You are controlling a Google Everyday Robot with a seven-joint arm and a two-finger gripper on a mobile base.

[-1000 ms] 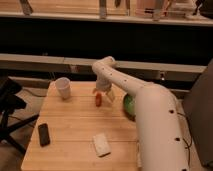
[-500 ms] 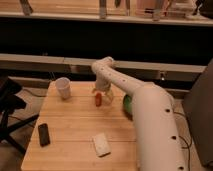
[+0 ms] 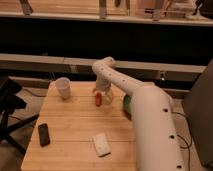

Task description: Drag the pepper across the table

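Note:
A small red-orange pepper [image 3: 98, 99] lies on the wooden table [image 3: 75, 130] near its far middle. My gripper [image 3: 101, 91] hangs from the white arm right above the pepper's far end, down at the table. The arm reaches in from the lower right and hides part of the table's right side.
A white paper cup [image 3: 63, 87] stands at the far left. A black phone-like object [image 3: 44, 134] lies at the near left. A white sponge-like block [image 3: 101, 144] lies at the near middle. A green object [image 3: 127, 104] shows behind the arm. A black chair [image 3: 9, 100] stands left of the table.

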